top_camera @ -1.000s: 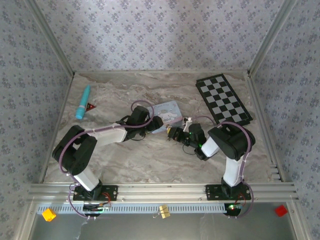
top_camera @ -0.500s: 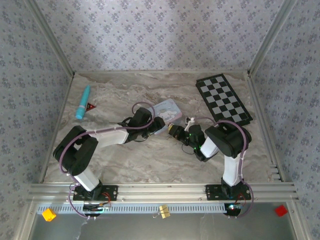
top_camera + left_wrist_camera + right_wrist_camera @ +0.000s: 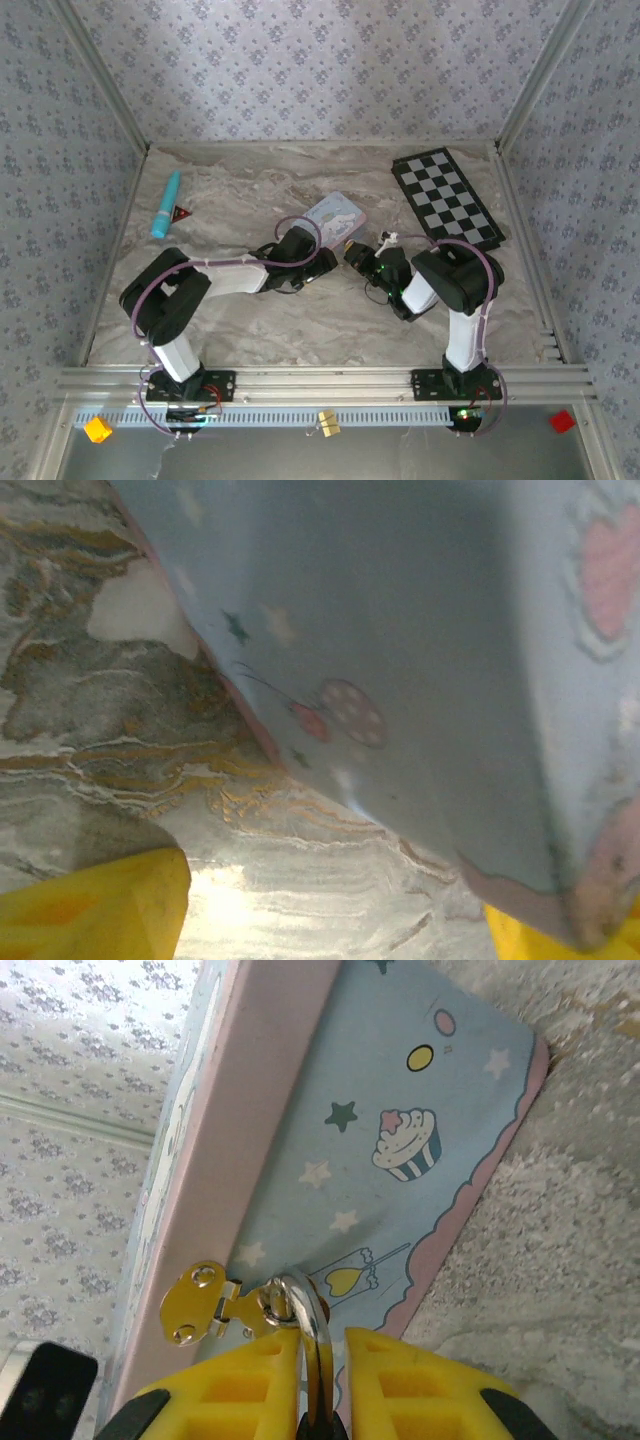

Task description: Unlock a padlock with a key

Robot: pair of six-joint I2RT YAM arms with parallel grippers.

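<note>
The tin (image 3: 333, 213) lies near the centre of the table (image 3: 250, 320), with the chequered board (image 3: 445, 198) at its 2 o'clock and the teal tube (image 3: 166, 203) well apart at its 9 o'clock. Both arms meet at the tin's near end: the left claw (image 3: 326, 256) reaches in from 8 o'clock and the right claw (image 3: 353, 252) from 4 o'clock. This arrangement is judged deliberate, with one arm steadying the tin so that the other can work on the lock fastened to it. In the left wrist view, the tin's wall and one corner sit between the yellow pads (image 3: 90, 910). The jaws stand wide. The pad at 5 o'clock lies against or just beside the corner, and bare table shows between the tin and the pad at 7 o'clock. The left claw therefore straddles the tin and does not clamp it. In the right wrist view, the padlock (image 3: 320, 1325) hangs by its thin silvery shackle from the ring of the gold hasp (image 3: 198, 1305) on the tin's pink rim, with the hasp at the shackle's 10 o'clock. The right claw is almost fully closed, and its two pads pinch the shackle between them. The lock's body is hidden below the pads at 6 o'clock. This pinch is judged to fix the lock against swinging. The keyhole is hidden, so whether a key is seated cannot be told.
</note>
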